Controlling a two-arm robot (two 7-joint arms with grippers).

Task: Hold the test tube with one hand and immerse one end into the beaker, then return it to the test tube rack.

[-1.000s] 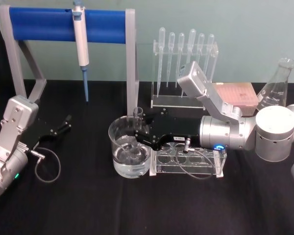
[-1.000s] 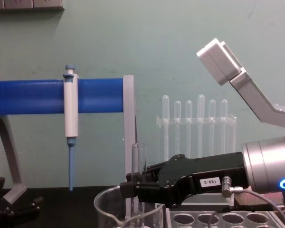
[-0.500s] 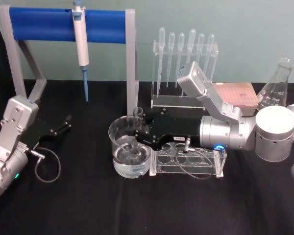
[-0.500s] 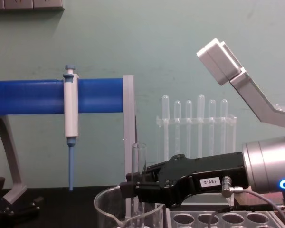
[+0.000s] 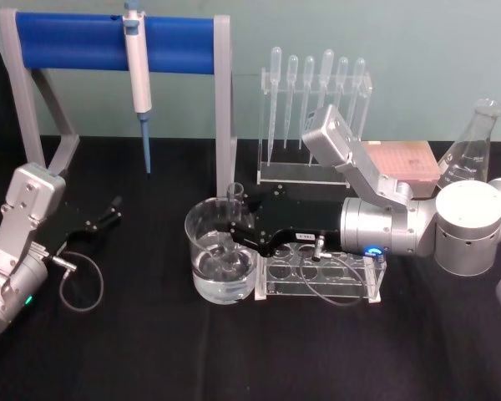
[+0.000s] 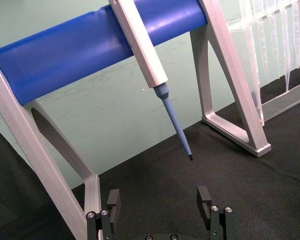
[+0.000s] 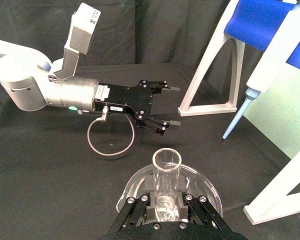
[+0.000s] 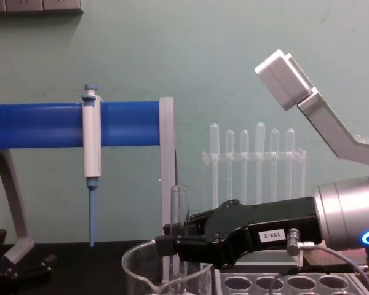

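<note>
The clear test tube [image 5: 234, 200] stands upright with my right gripper [image 5: 237, 230] shut on its middle. Its lower part reaches down inside the wide glass beaker [image 5: 202, 251], which holds some clear liquid; whether the tip touches the liquid cannot be told. From the chest, the test tube [image 8: 180, 209] rises above the right gripper [image 8: 172, 246] and the beaker's rim [image 8: 134, 259]. The right wrist view looks down the test tube [image 7: 166, 172] into the beaker [image 7: 206, 189]. My left gripper [image 5: 108, 214] rests open on the table at the left, also seen as the left gripper [image 6: 159, 200] and the left gripper [image 7: 169, 107].
A blue-barred stand [image 5: 83, 38] carries a white-and-blue pipettor [image 5: 138, 75] at the back left. A clear rack of pipettes [image 5: 316, 109] stands behind. A clear rack with round holes [image 5: 317, 271] sits under my right wrist. A pink tip box [image 5: 405, 163] and a flask [image 5: 472, 150] are at the right.
</note>
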